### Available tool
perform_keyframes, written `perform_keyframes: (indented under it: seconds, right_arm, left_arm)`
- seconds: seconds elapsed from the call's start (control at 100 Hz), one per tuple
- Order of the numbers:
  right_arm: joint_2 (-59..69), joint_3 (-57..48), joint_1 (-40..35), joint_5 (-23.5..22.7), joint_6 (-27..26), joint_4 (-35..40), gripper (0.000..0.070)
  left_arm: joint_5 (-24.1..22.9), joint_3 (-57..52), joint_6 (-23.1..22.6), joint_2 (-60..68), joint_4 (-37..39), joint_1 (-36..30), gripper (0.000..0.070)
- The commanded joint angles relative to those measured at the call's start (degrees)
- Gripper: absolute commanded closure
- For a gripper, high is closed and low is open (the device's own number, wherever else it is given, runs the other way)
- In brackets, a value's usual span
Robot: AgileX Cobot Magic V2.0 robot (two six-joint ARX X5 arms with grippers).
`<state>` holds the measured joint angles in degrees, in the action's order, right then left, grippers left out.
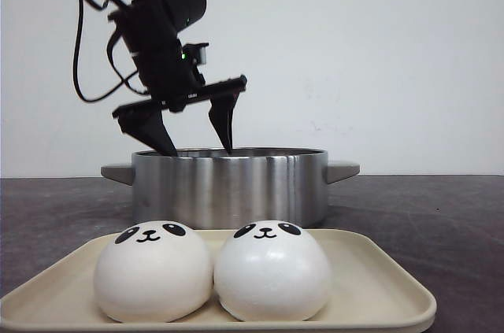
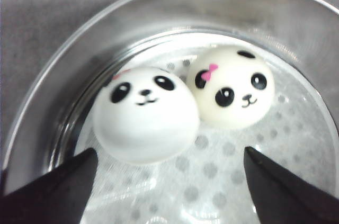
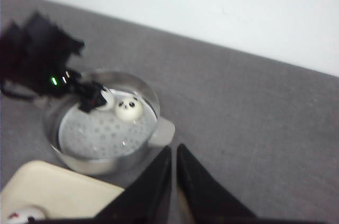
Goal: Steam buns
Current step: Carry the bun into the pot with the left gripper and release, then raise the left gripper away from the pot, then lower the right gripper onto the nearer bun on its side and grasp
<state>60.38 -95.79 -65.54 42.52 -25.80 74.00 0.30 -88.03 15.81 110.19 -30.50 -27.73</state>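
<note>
Steel pot (image 1: 228, 187) rim sits right under my spread, empty left hand (image 1: 197, 132) at upper left, so I risk clipping it or nudging the two buns (image 2: 145, 113) inside.

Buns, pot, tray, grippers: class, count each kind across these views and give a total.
Buns: 4, two on the tray, two in the pot
Pot: 1
Tray: 1
Grippers: 2, left gripper, right gripper
Total: 8
</note>
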Motion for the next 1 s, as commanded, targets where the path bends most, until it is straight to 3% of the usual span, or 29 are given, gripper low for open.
perform_keyframes:
  seconds: [0.0,0.1,0.2,0.39,0.57,0.6,0.7,0.74,0.89,0.99]
  right_arm:
    - [0.63,1.09,-0.72,-0.72,-0.68,-0.77,0.069]
    - [0.63,5.99,-0.72,-2.93,-0.7,-3.37,0.069]
    - [0.59,12.57,-0.72,-8.24,-1.09,-9.27,0.069]
    - [0.98,26.97,-0.7,-19.19,-6.27,-21.94,0.069]
    - [2.67,36.61,-0.68,-28.83,-13.11,-28.02,0.0681]
    - [3.13,37.33,-0.68,-29.81,-13.6,-28.17,0.0649]
    - [4.94,38.1,-0.68,-31.93,-14.34,-28.17,0.041]
    - [5.66,38.1,-0.68,-32.52,-14.34,-28.44,0.0354]
    - [8.98,38.1,-0.13,-33.53,-14.1,-30.01,0.0324]
    - [12.59,38.1,1.27,-35.26,-13.99,-31.04,0.0262]
  left_arm:
    - [-0.37,-2.05,-0.42,-1.44,-1.27,-0.26,0.0167]
    - [-1.25,-2.05,0.77,-6.29,-1.68,-0.46,0.0172]
    - [-1.4,-2.05,1.6,-12.55,-2.89,-1.14,0.0185]
    - [-2.12,-2.01,1.29,-25.9,-6.03,-4.26,0.0184]
    - [-2.12,-2.01,0.48,-37.53,-6.4,-8.24,0.0186]
    - [-2.12,-2.01,0.09,-39.23,-6.91,-8.87,0.0187]
    - [-2.32,-2.01,-0.24,-44.13,-10.03,-10.51,0.0189]
    - [-2.32,-2.01,-0.48,-45.66,-11.78,-10.88,0.0189]
    - [-3.04,-2.01,-1.88,-50.51,-18.6,-11.26,0.0188]
    - [-4.37,-1.86,-1.9,-53.07,-19.89,-11.26,0.0188]
